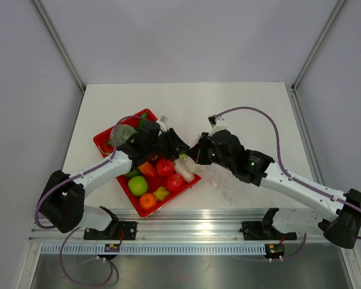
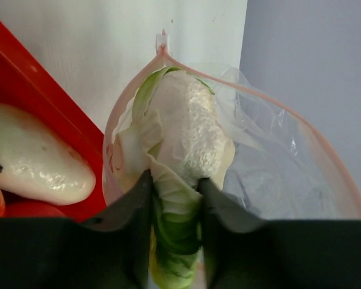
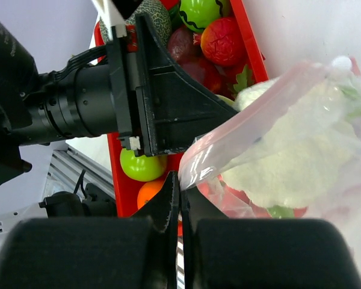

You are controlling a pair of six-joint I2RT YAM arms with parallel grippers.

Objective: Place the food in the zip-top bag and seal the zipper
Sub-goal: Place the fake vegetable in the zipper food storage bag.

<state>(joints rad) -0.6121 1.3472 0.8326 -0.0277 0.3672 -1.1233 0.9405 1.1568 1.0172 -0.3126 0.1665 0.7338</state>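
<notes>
Left hand (image 2: pixel 174 188) clamps the cauliflower (image 2: pixel 189 126) in the bag (image 2: pixel 277 174) mouth while right hand (image 3: pixel 180 188) pinches the rim of the open bag, beside the tray (image 1: pixel 102 139).

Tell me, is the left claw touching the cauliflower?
Touching. The left wrist view shows the left claw closed on the green leafy base of the cauliflower.

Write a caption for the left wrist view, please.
Left gripper holds a toy cauliflower in the open mouth of the zip-top bag.
</notes>
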